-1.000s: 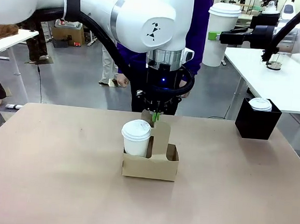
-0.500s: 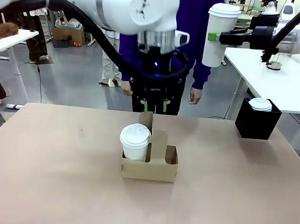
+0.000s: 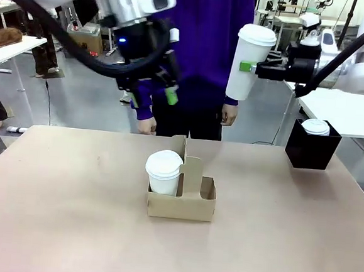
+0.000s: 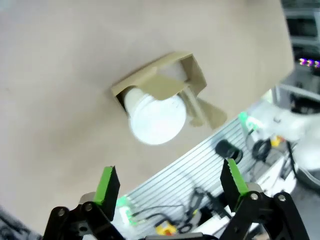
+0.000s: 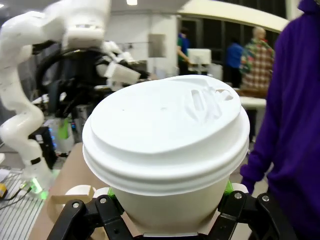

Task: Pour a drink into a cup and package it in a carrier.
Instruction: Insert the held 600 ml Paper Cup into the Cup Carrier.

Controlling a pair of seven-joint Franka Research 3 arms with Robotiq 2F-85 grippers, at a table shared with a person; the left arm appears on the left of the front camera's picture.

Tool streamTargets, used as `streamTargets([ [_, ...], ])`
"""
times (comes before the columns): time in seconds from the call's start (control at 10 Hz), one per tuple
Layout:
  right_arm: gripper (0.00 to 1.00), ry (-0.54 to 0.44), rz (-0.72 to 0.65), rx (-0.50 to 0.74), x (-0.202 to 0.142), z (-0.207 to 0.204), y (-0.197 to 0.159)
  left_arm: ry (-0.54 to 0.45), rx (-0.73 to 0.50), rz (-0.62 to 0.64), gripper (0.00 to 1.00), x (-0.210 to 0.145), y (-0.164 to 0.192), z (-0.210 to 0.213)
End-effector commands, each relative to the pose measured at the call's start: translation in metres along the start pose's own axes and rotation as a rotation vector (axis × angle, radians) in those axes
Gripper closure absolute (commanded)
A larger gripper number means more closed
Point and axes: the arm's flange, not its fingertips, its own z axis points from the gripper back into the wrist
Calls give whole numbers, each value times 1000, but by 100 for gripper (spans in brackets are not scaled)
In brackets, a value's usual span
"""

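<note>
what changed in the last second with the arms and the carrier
The left claw came off the handle of the carrier, opened, and rose up and away toward the robot's left. The right claw, shut on a lidded cup, brought it in toward the middle and slightly lower. The carrier, the cup in its pocket and the black box stayed put.

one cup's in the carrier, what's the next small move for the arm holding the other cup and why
Probably carry the right gripper, shut on the second cup in the air, over above the empty right pocket of the carrier. The first cup fills the left pocket, and the open left gripper is raised off to the side, so the way looks free.
</note>
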Motion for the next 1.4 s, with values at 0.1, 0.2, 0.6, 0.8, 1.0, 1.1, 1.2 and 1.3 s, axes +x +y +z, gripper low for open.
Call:
streamTargets([
  [0.1, 20, 15, 67, 169, -26, -29, 9, -44, -20, -233, 0, -43, 50, -4],
  [0.2, 20, 41, 51, 226, -35, -40, 12, -70, -45, -302, 0, -51, 60, -10],
  [0.6, 20, 118, -86, 310, -62, -57, 13, -195, -32, -459, 0, -65, 97, -13],
  [0.8, 20, 91, -28, 273, -70, -58, 24, -177, -8, -427, 0, -58, 94, -9],
  [1.0, 20, 91, -28, 273, -70, -58, 24, -177, -8, -427, 0, -58, 94, -9],
  [1.1, 20, 107, -50, 282, -79, -58, 22, -165, 4, -412, 0, -58, 97, -13],
  [1.2, 20, 85, -57, 306, -85, -60, 35, -194, -33, -450, 0, -62, 106, -15],
  [1.3, 20, 83, -64, 327, -90, -64, 44, -223, -29, -481, 0, -66, 116, -17],
])
